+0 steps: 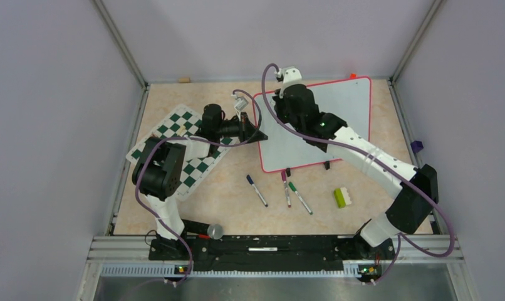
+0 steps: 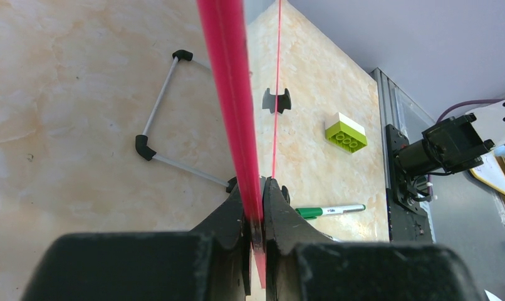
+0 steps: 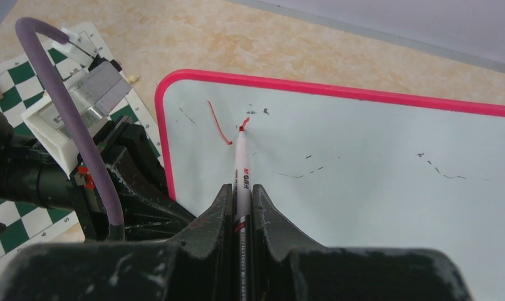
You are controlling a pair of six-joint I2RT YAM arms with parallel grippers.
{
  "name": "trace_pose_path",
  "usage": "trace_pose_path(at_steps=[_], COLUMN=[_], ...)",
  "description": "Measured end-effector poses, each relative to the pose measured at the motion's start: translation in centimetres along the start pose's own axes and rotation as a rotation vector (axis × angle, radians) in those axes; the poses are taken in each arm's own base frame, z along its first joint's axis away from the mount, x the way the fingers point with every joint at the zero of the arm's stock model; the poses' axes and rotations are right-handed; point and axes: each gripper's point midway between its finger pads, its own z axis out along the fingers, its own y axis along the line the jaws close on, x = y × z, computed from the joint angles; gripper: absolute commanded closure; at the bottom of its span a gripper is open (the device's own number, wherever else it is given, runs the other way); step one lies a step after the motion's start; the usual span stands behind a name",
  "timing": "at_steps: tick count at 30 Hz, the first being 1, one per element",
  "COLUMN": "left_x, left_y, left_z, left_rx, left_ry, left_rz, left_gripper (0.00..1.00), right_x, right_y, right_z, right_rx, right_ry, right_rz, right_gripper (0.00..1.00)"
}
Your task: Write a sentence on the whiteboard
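The whiteboard (image 1: 341, 119), white with a red-pink frame, stands tilted at the back of the table. My left gripper (image 1: 257, 135) is shut on its left edge; in the left wrist view the red frame (image 2: 228, 94) runs up from between the closed fingers of that gripper (image 2: 256, 194). My right gripper (image 3: 240, 194) is shut on a white marker (image 3: 242, 166) with a red tip. The tip touches the whiteboard (image 3: 363, 163) near its top left corner, beside a short red stroke (image 3: 218, 125). From above, the right gripper (image 1: 281, 103) hangs over that corner.
A green-and-white chess mat (image 1: 187, 135) lies left of the board under the left arm. A blue marker (image 1: 257, 190), a purple marker (image 1: 286, 188) and a green marker (image 1: 300, 197) lie in front, with a lime-and-white brick (image 1: 343, 197) to their right. The board's wire stand (image 2: 168, 125) rests behind it.
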Motion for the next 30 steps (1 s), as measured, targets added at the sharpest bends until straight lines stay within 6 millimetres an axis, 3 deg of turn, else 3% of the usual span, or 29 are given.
trace_pose_path(at_steps=[7, 22, 30], left_x=[0.0, 0.0, 0.0], left_y=[0.1, 0.1, 0.1], left_z=[0.0, 0.0, 0.0], left_rx=[-0.004, -0.004, -0.003], left_ry=[0.000, 0.000, 0.000], left_rz=[-0.004, -0.004, -0.003], left_gripper=[1.00, 1.00, 1.00], right_x=[1.4, 1.8, 3.8], right_y=[0.5, 0.6, 0.2], right_z=[0.0, -0.2, -0.8], right_rx=[-0.039, -0.047, -0.048], right_ry=[0.034, 0.039, 0.079], right_rz=[-0.009, -0.009, -0.009], right_gripper=[1.00, 1.00, 1.00])
